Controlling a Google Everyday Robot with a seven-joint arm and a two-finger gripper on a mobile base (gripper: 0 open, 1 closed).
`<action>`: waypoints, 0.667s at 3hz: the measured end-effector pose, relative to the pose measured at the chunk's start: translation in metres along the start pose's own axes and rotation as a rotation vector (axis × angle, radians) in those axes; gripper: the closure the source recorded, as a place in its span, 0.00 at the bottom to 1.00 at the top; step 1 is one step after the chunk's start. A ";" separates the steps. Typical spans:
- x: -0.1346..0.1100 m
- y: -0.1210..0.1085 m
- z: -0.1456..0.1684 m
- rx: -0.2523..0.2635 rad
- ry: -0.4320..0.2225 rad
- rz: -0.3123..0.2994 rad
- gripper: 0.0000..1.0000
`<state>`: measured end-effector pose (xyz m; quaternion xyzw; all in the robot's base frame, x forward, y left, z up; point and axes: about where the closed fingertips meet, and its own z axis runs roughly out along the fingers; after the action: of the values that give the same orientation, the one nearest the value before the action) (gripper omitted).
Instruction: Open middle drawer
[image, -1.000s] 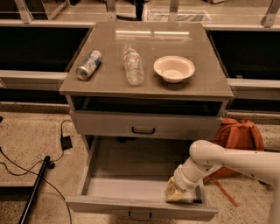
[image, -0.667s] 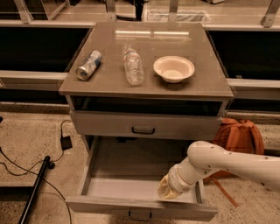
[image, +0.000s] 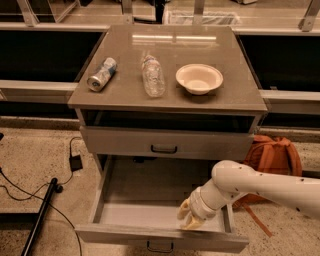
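Observation:
The middle drawer is pulled far out of the cabinet, and its grey-beige inside is bare. Its small dark bar handle sits centred on the low front at the bottom edge of the view. My gripper is on the end of a white arm that reaches in from the right. It hangs inside the drawer just behind the front wall, right of centre and above and right of the handle. The taller-fronted drawer above is closed. The lowest drawer is hidden.
On the cabinet top lie a can on its side, a clear bottle on its side and a beige bowl. An orange backpack leans at the cabinet's right. Cables with a plug and a black pole lie on the floor to the left.
My gripper has slid left along the inside of the drawer's front wall, away from the right corner. The drawer has stayed pulled out.

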<state>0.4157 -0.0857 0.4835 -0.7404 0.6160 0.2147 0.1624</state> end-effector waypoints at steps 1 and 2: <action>0.000 0.000 0.000 0.000 0.000 0.000 0.07; 0.000 0.000 0.000 0.000 0.000 0.000 0.00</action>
<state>0.4157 -0.0857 0.4835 -0.7404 0.6159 0.2147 0.1624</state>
